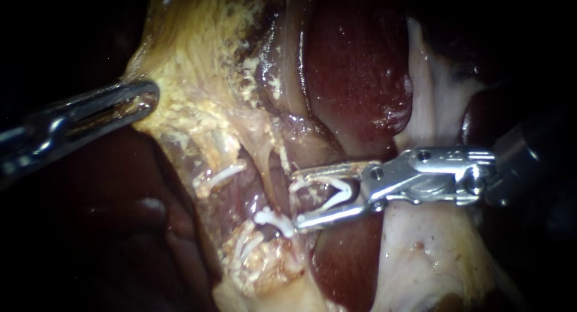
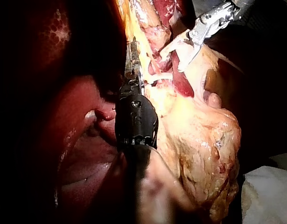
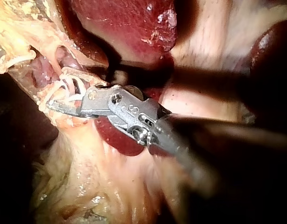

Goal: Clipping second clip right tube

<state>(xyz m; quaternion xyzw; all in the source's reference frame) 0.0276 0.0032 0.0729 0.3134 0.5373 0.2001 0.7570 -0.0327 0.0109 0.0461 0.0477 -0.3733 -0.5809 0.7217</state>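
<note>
The right end effector point(image 1: 296, 201), spread, cradles a clip point(image 1: 344, 192) (indistinct in the left wrist view).

You see: dark red liver lobe point(image 1: 360, 65), yellow fatty tissue point(image 1: 192, 89) alongside; white cloth point(image 2: 269, 196) just beside fat mass.

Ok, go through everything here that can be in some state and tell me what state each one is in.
left tool: jaws shut on the edge of the yellow tissue.
right tool: jaws spread wide, holding the loaded clip from both sides.
loaded clip: open in a V, not closed.
placed clip: closed, just off the right tool's lower jaw tip.
far clip: closed, apart from both tools.
</note>
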